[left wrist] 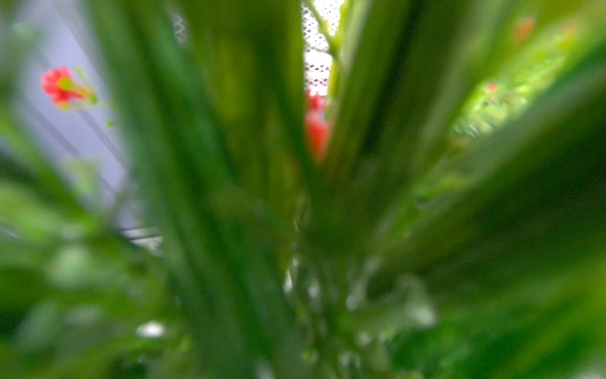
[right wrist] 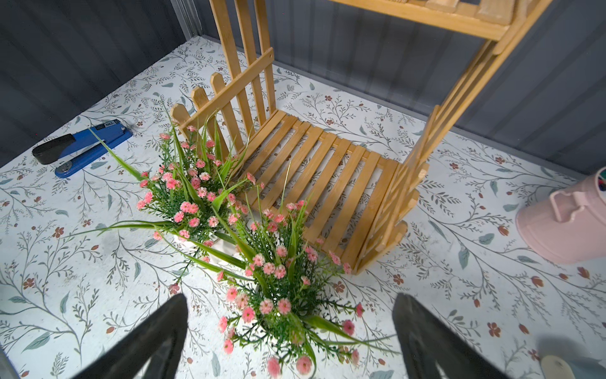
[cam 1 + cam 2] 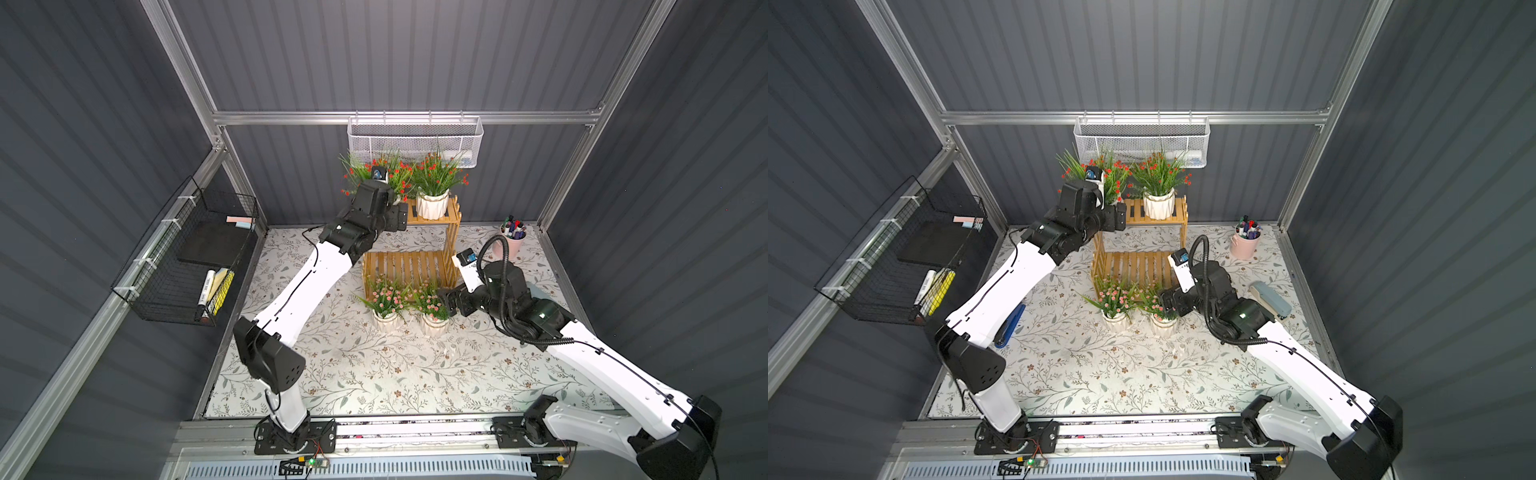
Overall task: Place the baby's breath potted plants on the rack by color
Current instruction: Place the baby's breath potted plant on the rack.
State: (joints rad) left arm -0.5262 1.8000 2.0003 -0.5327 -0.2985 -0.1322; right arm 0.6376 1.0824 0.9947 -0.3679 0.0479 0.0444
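Observation:
The rack (image 3: pixel 409 268) stands at the back. On the right of its upper tier is a red-blossomed potted plant (image 3: pixel 434 183). A second red plant (image 3: pixel 361 170) is at the left of that tier, with my left gripper (image 3: pixel 397 203) buried in it. Its blurred leaves (image 1: pixel 229 164) fill the left wrist view, hiding the fingers. Two pink-blossomed plants (image 3: pixel 384 297) (image 3: pixel 432 305) stand on the table before the lower tier (image 2: pixel 328 183). My right gripper (image 2: pixel 290 328) is open, with the nearer pink plant (image 2: pixel 278 295) below and beyond its fingers.
A pink cup of pens (image 3: pixel 510 241) stands right of the rack. A white mesh basket (image 3: pixel 413 141) hangs behind it, and a black wire basket (image 3: pixel 187 262) hangs on the left wall. A blue stapler (image 3: pixel 1011 320) lies left, a grey-blue one (image 3: pixel 1271 299) right.

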